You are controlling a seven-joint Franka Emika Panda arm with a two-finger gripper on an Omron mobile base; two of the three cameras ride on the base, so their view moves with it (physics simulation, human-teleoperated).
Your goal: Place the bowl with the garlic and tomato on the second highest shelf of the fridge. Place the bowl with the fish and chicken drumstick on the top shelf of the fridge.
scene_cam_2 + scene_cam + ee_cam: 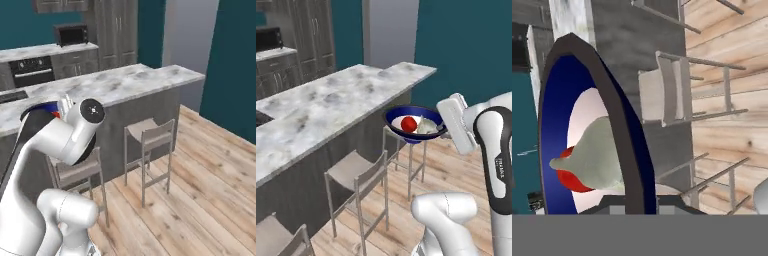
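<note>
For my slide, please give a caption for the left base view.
Gripper carries the blue bowl with tomato and garlic above the stools.

I see the long marbled tabletop (331, 105) running across the island, with a dark cooktop's corner (261, 118) set into its near left end. Below it, on the wooden floor (456, 175), three pale stools (358, 175) stand against the island's grey side.

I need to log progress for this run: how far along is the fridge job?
Done: the blue bowl is off the marble counter, lifted by the tool over the stools, with the tomato and garlic inside. In hand: carrying it. Left: shelving it in the fridge, then the whole fish and drumstick bowl.
</note>
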